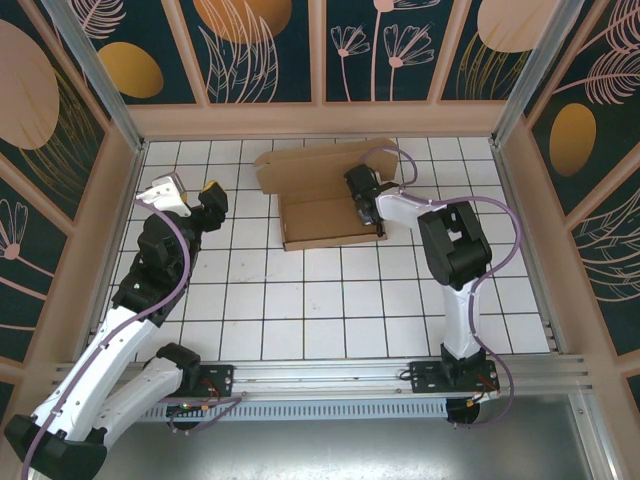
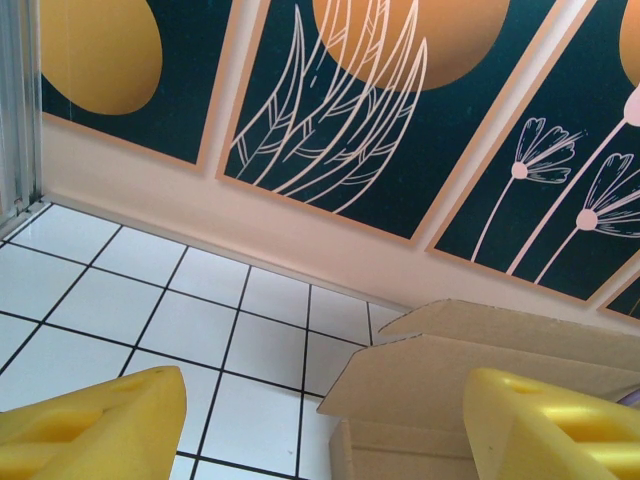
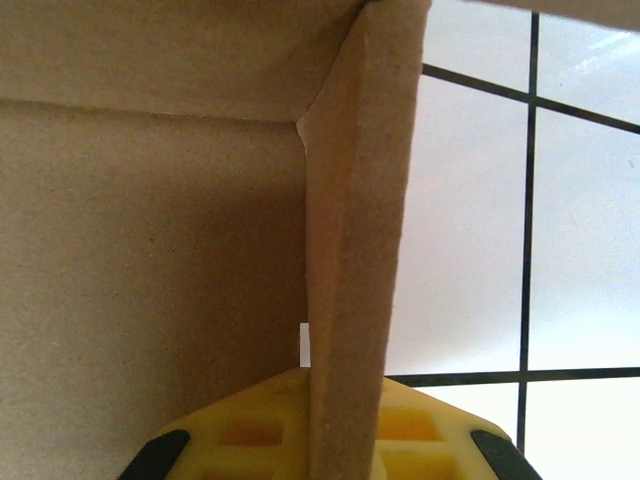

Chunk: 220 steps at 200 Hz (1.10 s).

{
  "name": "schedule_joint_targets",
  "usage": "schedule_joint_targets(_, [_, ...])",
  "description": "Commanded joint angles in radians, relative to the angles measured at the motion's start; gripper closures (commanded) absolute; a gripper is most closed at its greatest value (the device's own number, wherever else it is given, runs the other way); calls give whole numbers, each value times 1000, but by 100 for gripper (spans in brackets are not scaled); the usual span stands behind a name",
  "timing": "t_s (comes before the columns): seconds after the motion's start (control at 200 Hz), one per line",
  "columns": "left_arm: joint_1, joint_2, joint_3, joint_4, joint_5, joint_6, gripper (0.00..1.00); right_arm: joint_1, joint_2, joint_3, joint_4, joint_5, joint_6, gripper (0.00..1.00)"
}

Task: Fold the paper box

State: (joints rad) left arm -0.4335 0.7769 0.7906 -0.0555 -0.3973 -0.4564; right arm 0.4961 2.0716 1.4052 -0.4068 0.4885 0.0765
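Observation:
The paper box (image 1: 312, 215) is a shallow brown cardboard tray at the back middle of the tiled floor, with its lid flap lying open behind it. My right gripper (image 1: 364, 203) is at the box's right wall. In the right wrist view the yellow jaws of this gripper (image 3: 345, 400) are shut on that upright wall (image 3: 352, 230). My left gripper (image 1: 211, 196) hangs to the left of the box, apart from it. In the left wrist view it (image 2: 325, 398) is open and holds nothing. The box's left corner and flap (image 2: 470, 365) lie ahead on the right.
A white tiled floor (image 1: 330, 300) spreads between the box and the arm bases. Pink walls with dark flower panels (image 1: 270, 50) close in the back and sides. A metal rail (image 1: 330, 375) runs along the near edge.

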Motion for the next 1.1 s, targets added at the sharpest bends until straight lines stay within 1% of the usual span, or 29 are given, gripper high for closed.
schedule_joint_targets(0.0, [5, -10, -11, 33, 0, -2, 27, -21, 49, -40, -58, 35, -40, 97])
schedule_joint_targets(0.035, [5, -10, -11, 32, -2, -2, 27, -25, 42, -47, -43, 12, -38, 93])
schedule_joint_targets(0.09, [5, -7, -14, 34, -3, -2, 27, -31, 7, -73, -2, -26, -34, 82])
schedule_joint_targets(0.16, [5, -3, -16, 40, 8, -2, 27, -36, -75, -126, 85, -100, -40, 66])
schedule_joint_targets(0.215, [5, 4, -20, 49, 20, 2, 26, -36, -153, -177, 166, -143, -45, 56])
schedule_joint_targets(0.25, [6, 8, -22, 54, 30, 5, 26, -37, -199, -206, 205, -178, -51, 52])
schedule_joint_targets(0.315, [5, 21, -25, 62, 56, 17, 25, -37, -278, -249, 273, -221, -54, 48])
schedule_joint_targets(0.385, [4, 42, -28, 77, 89, 26, 24, -40, -372, -309, 352, -313, -63, 43])
schedule_joint_targets(0.47, [5, 73, -22, 91, 116, 25, 24, -42, -486, -375, 438, -377, -52, 42])
schedule_joint_targets(0.55, [6, 90, -39, 152, 121, 20, 24, -44, -619, -472, 578, -437, -62, 42])
schedule_joint_targets(0.601, [6, 93, -52, 197, 130, 32, 23, -45, -698, -543, 700, -436, -53, 42])
schedule_joint_targets(0.636, [5, 97, -58, 215, 124, 27, 25, -52, -750, -597, 797, -467, -81, 41])
schedule_joint_targets(0.676, [5, 103, -61, 235, 111, 20, 26, -54, -798, -671, 916, -469, -125, 41])
schedule_joint_targets(0.691, [5, 106, -64, 244, 103, 18, 26, -54, -814, -705, 988, -469, -133, 42])
schedule_joint_targets(0.736, [6, 121, -57, 260, 68, 11, 26, -57, -852, -791, 1166, -469, -149, 46])
schedule_joint_targets(0.766, [5, 139, -42, 255, 40, -7, 26, -59, -871, -840, 1245, -513, -178, 48])
schedule_joint_targets(0.791, [6, 161, -24, 245, 19, -12, 26, -60, -883, -845, 1250, -549, -217, 47])
schedule_joint_targets(0.821, [6, 191, 5, 222, -2, 4, 25, -60, -893, -826, 1200, -574, -262, 44])
schedule_joint_targets(0.876, [6, 254, 71, 163, -11, 49, 18, -62, -899, -785, 1114, -560, -290, 41])
schedule_joint_targets(0.946, [16, 313, 101, 175, 11, 94, 16, -88, -899, -819, 1175, -563, -332, 40])
schedule_joint_targets(1.026, [68, 347, 101, 219, 53, 52, 16, -164, -874, -831, 1202, -571, -339, 40])
schedule_joint_targets(1.061, [101, 354, 94, 245, 85, 22, 16, -211, -860, -843, 1236, -619, -337, 39])
schedule_joint_targets(1.096, [122, 359, 83, 276, 96, 1, 17, -262, -843, -861, 1279, -705, -344, 40])
